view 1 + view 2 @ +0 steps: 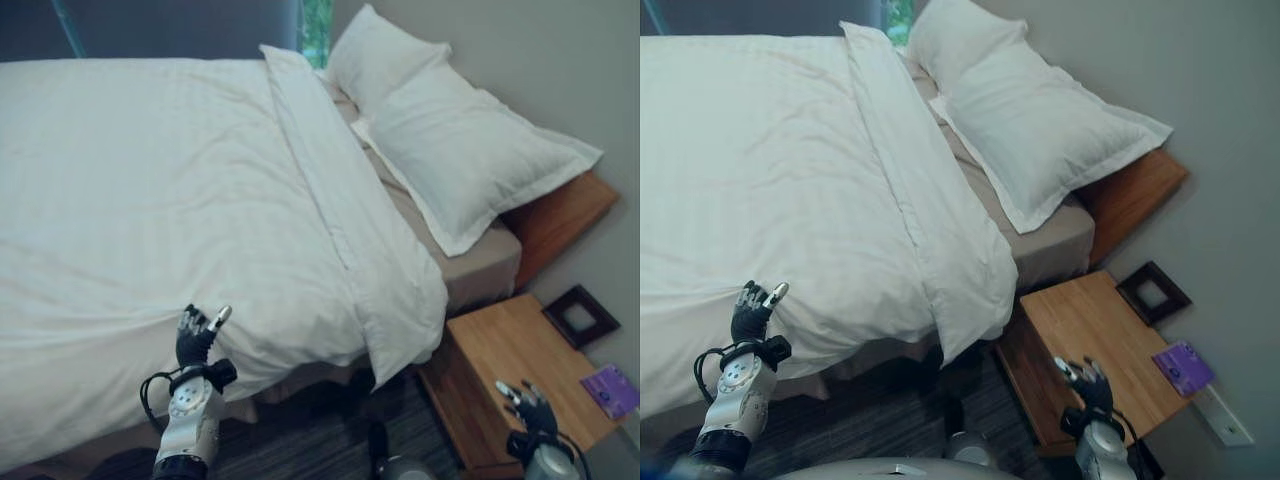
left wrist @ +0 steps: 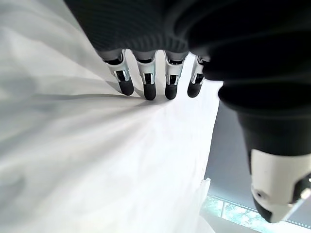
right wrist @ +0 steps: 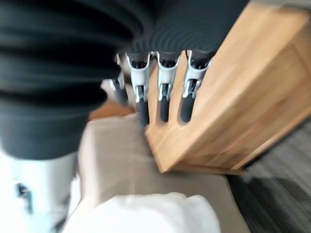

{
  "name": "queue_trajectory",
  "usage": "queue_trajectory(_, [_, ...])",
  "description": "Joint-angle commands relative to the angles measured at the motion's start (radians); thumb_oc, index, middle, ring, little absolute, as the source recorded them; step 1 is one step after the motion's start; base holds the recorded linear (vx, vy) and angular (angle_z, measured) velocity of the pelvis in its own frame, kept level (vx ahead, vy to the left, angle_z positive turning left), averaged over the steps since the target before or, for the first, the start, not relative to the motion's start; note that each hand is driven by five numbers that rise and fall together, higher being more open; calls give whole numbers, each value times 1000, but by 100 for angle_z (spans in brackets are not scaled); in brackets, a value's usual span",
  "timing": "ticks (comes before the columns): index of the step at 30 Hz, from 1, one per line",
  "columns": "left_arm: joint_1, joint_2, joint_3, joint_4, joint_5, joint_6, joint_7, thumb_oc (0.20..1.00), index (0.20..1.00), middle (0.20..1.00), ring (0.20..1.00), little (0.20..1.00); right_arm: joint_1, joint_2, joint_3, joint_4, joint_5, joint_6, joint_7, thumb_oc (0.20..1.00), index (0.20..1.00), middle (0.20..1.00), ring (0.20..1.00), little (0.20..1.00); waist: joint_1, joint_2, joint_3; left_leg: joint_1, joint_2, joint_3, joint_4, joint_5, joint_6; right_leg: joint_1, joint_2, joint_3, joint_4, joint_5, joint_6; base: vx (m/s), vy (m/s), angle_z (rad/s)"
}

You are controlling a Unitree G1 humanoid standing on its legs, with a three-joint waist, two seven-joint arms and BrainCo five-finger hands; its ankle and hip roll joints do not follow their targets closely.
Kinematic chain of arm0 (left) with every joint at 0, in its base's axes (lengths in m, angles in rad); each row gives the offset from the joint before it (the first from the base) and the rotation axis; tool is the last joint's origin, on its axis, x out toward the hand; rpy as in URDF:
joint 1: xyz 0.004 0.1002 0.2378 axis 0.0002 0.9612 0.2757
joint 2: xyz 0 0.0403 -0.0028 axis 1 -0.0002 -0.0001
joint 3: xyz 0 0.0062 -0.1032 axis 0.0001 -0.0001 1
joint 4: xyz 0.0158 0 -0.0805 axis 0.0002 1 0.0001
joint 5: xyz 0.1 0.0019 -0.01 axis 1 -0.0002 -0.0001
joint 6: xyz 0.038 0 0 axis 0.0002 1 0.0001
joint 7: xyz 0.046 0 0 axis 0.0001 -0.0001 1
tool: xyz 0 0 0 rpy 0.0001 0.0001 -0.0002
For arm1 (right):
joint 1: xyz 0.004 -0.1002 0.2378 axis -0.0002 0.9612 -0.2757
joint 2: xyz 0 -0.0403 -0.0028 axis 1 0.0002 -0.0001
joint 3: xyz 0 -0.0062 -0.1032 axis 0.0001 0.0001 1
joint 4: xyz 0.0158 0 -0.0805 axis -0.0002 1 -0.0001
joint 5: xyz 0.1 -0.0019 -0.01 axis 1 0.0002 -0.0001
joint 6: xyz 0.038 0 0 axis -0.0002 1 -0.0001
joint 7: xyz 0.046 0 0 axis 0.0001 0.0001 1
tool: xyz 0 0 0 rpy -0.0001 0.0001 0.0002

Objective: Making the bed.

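While the white duvet (image 1: pixel 150 190) is spread flat, both pillows (image 1: pixel 450 140) are stacked by the grey wall (image 1: pixel 560 70); left hand (image 1: pixel 196 335) is held open at its edge, right hand (image 1: pixel 530 405) open over the wooden nightstand (image 1: pixel 500 350).

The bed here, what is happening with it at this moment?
The robot is making the bed. Its left hand is held open at the white duvet near the bed's side edge, not gripping it. The duvet lies spread out, with its top edge folded back in a band below the two white pillows. The right hand hangs open above the wooden nightstand, holding nothing.
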Motion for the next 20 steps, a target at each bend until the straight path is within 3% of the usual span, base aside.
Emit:
queue_trajectory(1, [-119,2,-14,-122,190,-56,-47,1000,1000,1000,1000,1000,-133,-114,-31,-99,-119,-70,10,1000,1000,1000,1000,1000,-11,69,79,51,12,-34,13,-81,10,36,-14,-28,20,-61,61,-8,11,9])
queue_trajectory(7, [-35,99,58,-319,376,-72,-57,1000,1000,1000,1000,1000,-138,-130,-2,-346,-169,-136,50,1000,1000,1000,1000,1000,12,66,68,63,12,-38,13,-83,13,57,-29,-57,20,-47,68,11,18,1])
queue_trajectory(20, [10,111,66,-400,405,-93,-50,1000,1000,1000,1000,1000,-146,-49,107,-469,42,-188,162,1000,1000,1000,1000,1000,32,65,73,77,1,-40,13,-90,22,70,-37,-69,21,-41,70,4,14,3])
